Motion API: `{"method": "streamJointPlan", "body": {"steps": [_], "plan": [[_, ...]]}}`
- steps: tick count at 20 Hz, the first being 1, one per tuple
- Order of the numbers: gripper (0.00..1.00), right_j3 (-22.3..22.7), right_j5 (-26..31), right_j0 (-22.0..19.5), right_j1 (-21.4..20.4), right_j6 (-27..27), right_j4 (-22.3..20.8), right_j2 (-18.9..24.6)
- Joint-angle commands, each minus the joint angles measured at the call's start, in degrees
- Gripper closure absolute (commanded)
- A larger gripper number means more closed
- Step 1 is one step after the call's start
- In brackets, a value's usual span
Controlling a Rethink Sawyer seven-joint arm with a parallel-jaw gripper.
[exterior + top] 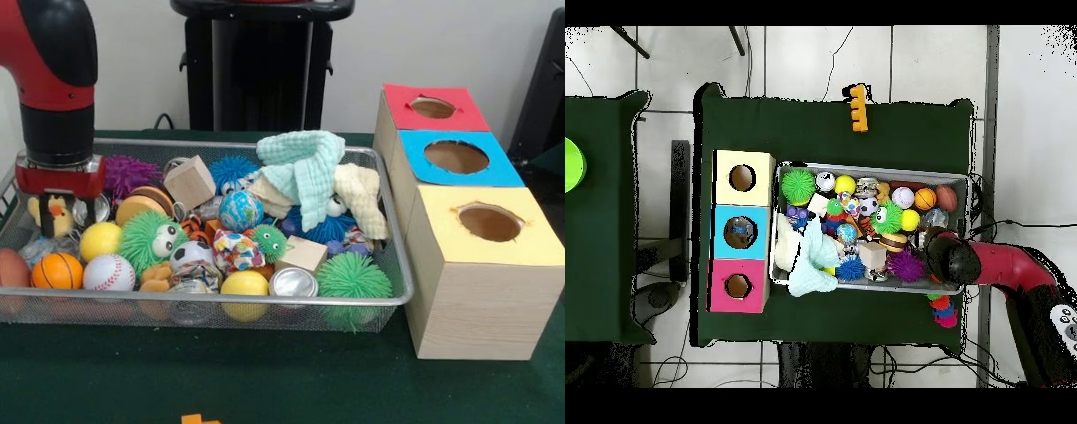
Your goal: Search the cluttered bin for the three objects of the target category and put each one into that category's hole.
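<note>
A wire mesh bin (265, 148) (870, 168) is heaped with toys. Among them are a basketball (56, 270), a baseball (109, 273), two wooden blocks (189, 181) (302, 253), a green spiky ball (353, 278) and a mint cloth (305, 168). Beside the bin stand three boxes with round holes on top: red (402, 99) (720, 272), blue (415, 146) (722, 218) and yellow (437, 221) (725, 165). My gripper (60, 212) (950, 258) hangs low over the bin's end farthest from the boxes, right at a yellow duck toy (58, 215). Its tips show in front of the duck.
An orange toy (856, 108) (199, 420) lies on the green table outside the bin. A many-coloured toy (943, 310) lies on the table by the arm. Something shows inside the blue box's hole (740, 231). A cream cloth (360, 199) is piled at the bin's box end.
</note>
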Motion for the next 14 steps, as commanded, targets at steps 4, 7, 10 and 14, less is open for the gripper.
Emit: {"method": "streamJointPlan", "body": {"steps": [4,7,10,14], "plan": [[0.00,-5.8,-3.8,0.4,7.7,4.9,-0.2,-2.7],[0.00,-7.3,-4.2,0.7,9.5,5.3,0.1,-3.3],[0.00,-7.8,-6.6,2.0,10.8,8.3,0.0,-5.3],[0.00,-6.9,-9.9,4.8,11.1,13.4,1.1,-9.3]]}}
